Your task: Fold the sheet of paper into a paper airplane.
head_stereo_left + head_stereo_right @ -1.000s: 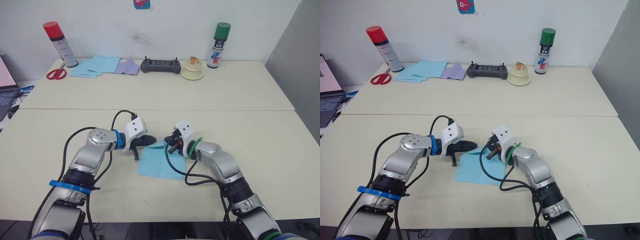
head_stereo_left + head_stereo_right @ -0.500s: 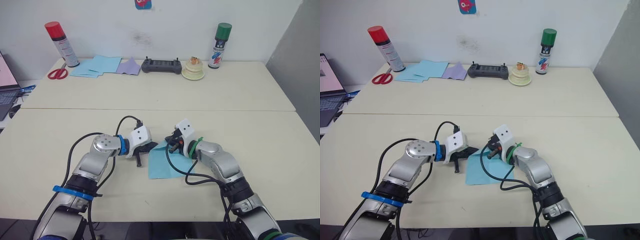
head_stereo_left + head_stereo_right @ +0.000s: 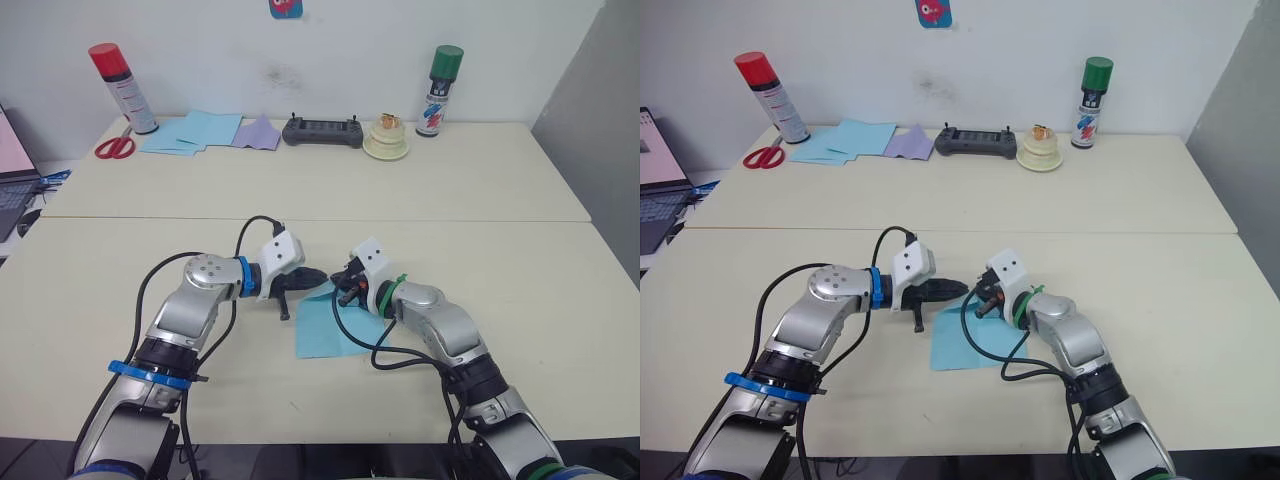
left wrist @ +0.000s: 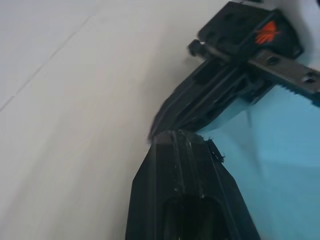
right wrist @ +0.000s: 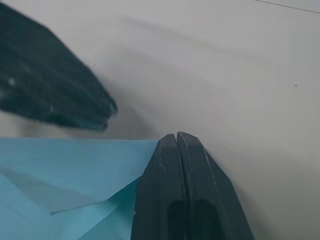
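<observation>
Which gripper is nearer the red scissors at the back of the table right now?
Left. The left gripper sits at the sheet of paper, on the same side as the scissors. The right gripper is just beyond it, farther from them. Both are far off.

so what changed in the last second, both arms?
The left gripper swept toward the right gripper, sliding the whole sheet of paper a little to the right. The left gripper then lifted slightly off the fold, its tip near the right one. The right gripper stayed shut at the sheet's far edge. Far-table items did not move.
</observation>
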{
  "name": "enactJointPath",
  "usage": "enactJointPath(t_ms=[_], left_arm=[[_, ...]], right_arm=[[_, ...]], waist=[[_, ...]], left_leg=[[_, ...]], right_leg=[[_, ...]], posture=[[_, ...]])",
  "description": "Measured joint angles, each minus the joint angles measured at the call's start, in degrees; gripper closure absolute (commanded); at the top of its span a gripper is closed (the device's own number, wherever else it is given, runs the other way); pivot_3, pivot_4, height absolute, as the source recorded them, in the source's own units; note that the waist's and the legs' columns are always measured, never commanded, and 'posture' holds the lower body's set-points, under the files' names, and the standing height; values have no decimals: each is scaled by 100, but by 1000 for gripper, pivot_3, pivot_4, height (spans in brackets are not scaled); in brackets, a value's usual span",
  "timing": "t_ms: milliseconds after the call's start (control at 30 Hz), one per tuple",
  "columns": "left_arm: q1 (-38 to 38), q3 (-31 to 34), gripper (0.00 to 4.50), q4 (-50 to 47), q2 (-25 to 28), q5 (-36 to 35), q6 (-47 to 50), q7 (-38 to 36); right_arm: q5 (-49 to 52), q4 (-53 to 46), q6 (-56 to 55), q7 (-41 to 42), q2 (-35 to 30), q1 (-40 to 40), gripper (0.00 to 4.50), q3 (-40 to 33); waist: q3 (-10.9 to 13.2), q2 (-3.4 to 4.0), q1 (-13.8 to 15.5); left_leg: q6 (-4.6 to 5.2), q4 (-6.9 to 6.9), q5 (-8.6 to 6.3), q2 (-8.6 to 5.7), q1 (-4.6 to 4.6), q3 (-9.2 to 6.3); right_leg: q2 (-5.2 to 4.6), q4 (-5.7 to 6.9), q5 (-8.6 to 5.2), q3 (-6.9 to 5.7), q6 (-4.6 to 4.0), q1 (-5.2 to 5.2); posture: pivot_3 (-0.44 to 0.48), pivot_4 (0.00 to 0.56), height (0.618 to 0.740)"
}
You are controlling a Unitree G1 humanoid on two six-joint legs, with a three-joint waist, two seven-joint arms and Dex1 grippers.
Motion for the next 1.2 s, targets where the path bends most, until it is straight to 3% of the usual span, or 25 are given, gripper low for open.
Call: enactJointPath(t_ms=[133, 1200], left_arm=[[290, -209, 4460, -18, 79, 205, -65, 2], [356, -339, 4460, 187, -62, 450, -551, 175]], right_arm=[[0, -11, 11, -2, -9, 1, 4500, 0], [-121, -177, -237, 249, -153, 161, 4500, 258]], waist=[[0, 0, 2], [-7, 0, 0]], left_leg=[[0, -1, 0, 6, 0, -7], [0, -1, 0, 4, 10, -3]], right_leg=[[0, 0, 0, -6, -1, 0], [0, 1, 0, -2, 0, 8]], posture=[[0, 150, 740], [0, 150, 740]])
